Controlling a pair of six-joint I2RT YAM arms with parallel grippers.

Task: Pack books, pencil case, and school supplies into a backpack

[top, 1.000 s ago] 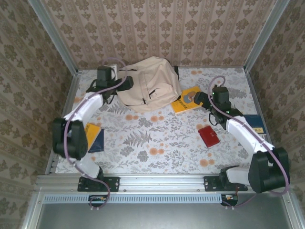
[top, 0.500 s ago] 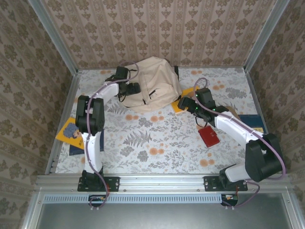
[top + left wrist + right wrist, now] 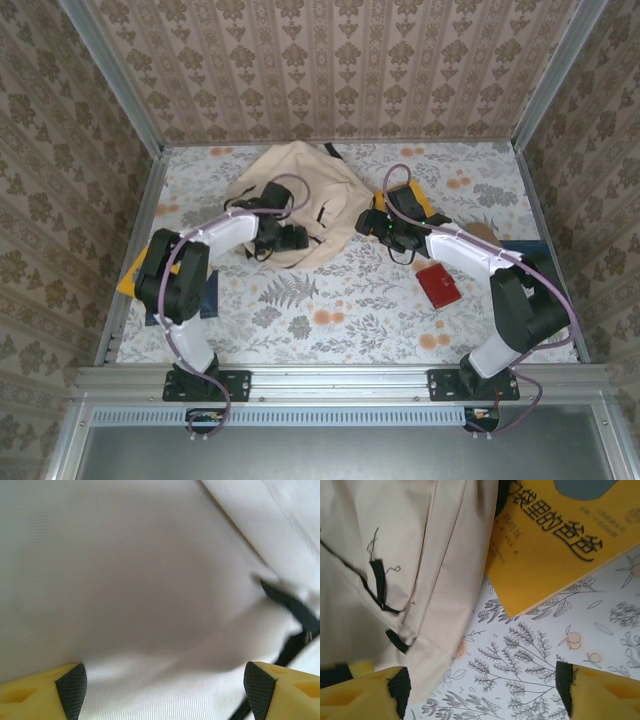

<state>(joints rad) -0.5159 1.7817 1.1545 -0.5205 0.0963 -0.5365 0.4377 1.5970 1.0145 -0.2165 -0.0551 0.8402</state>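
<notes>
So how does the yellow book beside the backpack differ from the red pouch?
The yellow book carries dark printed characters on its cover; the red pouch looks plain red. The book lies against the backpack, partly under the right arm in the top view; the pouch lies apart, in the open. Both lie flat on the floral table.

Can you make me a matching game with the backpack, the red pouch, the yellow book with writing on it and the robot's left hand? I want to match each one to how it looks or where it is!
Things:
1. backpack
2. red pouch
3. yellow book
4. left hand

Clues:
A. open, right over cream fabric
B. cream, the biggest thing there
C. lying by itself on the flowery table
D. black writing on its cover, next to the backpack

Pairs: 1-B, 2-C, 3-D, 4-A
</notes>
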